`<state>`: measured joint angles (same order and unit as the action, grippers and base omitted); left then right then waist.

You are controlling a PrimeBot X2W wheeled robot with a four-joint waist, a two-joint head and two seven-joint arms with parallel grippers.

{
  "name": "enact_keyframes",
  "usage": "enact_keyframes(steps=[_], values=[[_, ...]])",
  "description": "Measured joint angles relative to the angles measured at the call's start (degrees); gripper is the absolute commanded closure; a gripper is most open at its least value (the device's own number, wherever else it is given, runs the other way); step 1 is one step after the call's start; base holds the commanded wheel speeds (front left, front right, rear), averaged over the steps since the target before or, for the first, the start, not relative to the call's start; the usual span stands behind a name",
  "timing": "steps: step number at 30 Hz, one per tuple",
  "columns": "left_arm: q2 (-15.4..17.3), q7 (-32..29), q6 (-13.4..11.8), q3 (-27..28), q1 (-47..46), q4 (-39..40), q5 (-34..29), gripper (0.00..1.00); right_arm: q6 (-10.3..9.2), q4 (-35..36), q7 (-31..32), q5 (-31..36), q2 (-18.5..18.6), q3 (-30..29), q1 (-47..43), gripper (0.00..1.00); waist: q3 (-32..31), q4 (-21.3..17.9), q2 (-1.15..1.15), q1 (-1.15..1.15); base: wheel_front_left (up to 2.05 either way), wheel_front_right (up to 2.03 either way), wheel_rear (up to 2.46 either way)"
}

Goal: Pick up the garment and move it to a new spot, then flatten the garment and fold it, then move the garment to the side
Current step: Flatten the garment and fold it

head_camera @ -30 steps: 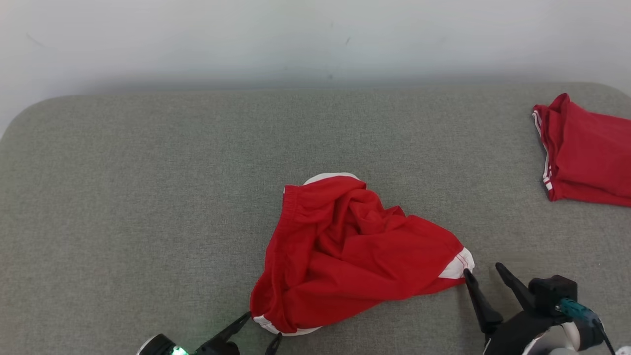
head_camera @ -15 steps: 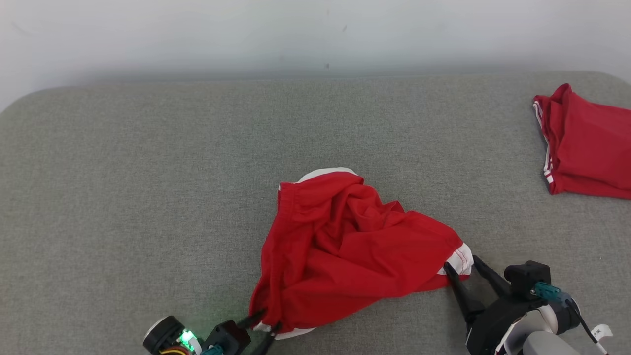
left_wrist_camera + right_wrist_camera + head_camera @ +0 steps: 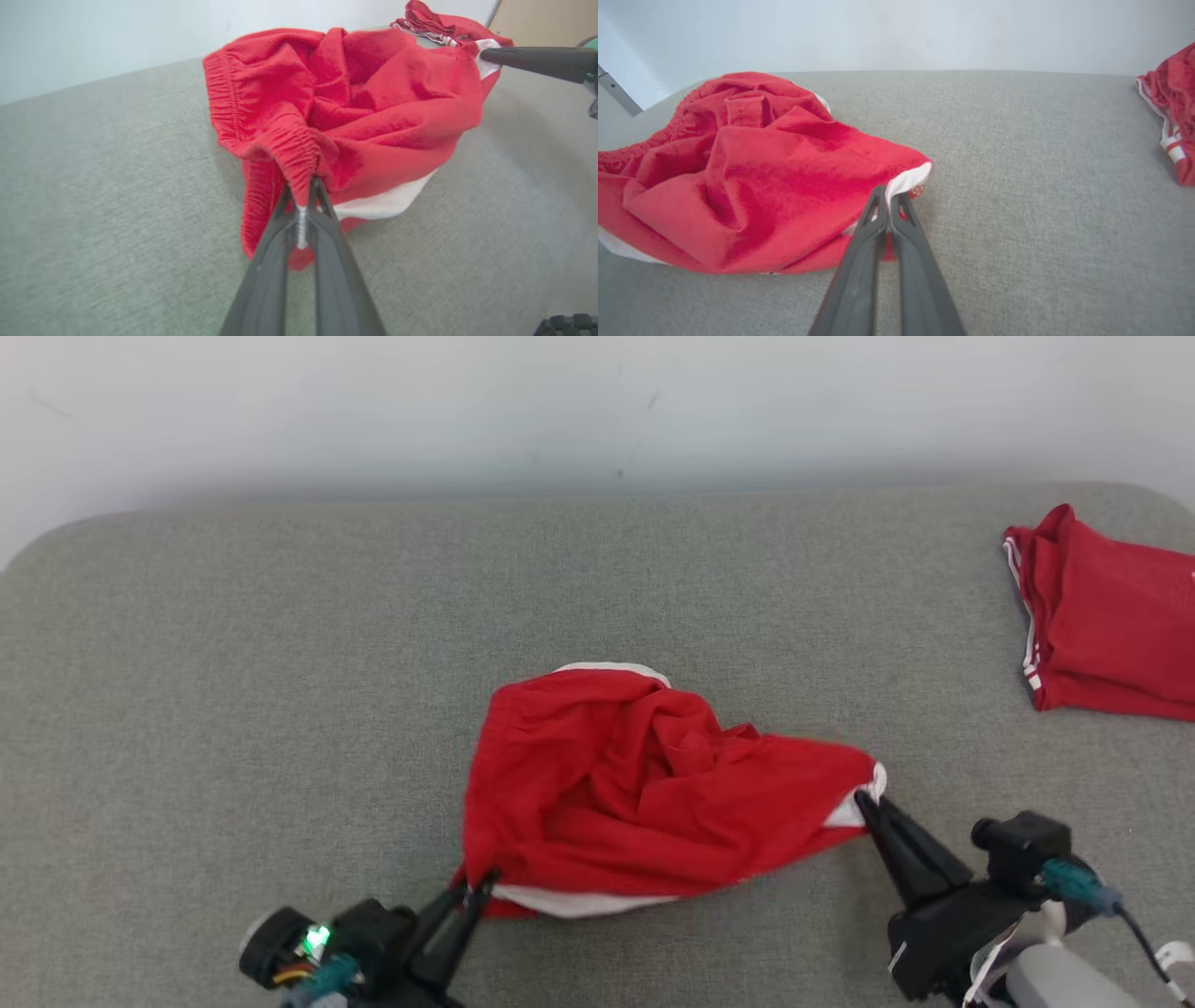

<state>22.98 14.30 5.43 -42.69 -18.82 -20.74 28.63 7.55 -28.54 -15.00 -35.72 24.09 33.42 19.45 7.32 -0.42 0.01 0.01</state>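
Garment pinched at both ends, crumpled in the middle

We're looking at red shorts-type cloth, soft and matte, bunched into a rough heart-shaped heap near the front middle of the tabletop. The tabletop has a grey woven cover with a fine grain and rounded far corners. The left wrist view shows a gathered elastic waistband with tight little ribs. A white trim runs along the near lower edge, and there's another white patch at the right-hand tip. The middle is all deep soft folds, while the cloth pulls smoother toward the two held corners.

The left pincer comes in low from the bottom left, with its long dark fingers angled up and to the right. Its fingers are pressed together on a fold of the waistband at the near left corner. We can see the cloth squeezed right between the tips, and a green light glows on that wrist.

The right pincer reaches in from the bottom right, with its fingers pointing up and left. It's clamped on the white-edged right corner.

A second red garment with white stripes lies well apart at the far right edge. A plain pale wall stands behind.
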Motion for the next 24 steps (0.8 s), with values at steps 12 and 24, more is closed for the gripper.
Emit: enact_keyframes(steps=[12,24], values=[[4.74,-6.00,-0.09,7.59,-15.19,12.62,3.58,1.00,0.00,12.33,-0.10,-5.49,1.54,-3.52,9.80,1.00,0.67,-0.80,0.00,0.00,0.00,0.00,0.00],[2.31,-15.08,1.98,12.10,-55.71,5.70,11.48,1.00,0.00,7.49,6.94,-18.23,0.89,-7.66,46.19,1.00,11.87,-1.76,0.00,0.01,0.00,0.00,0.00]])
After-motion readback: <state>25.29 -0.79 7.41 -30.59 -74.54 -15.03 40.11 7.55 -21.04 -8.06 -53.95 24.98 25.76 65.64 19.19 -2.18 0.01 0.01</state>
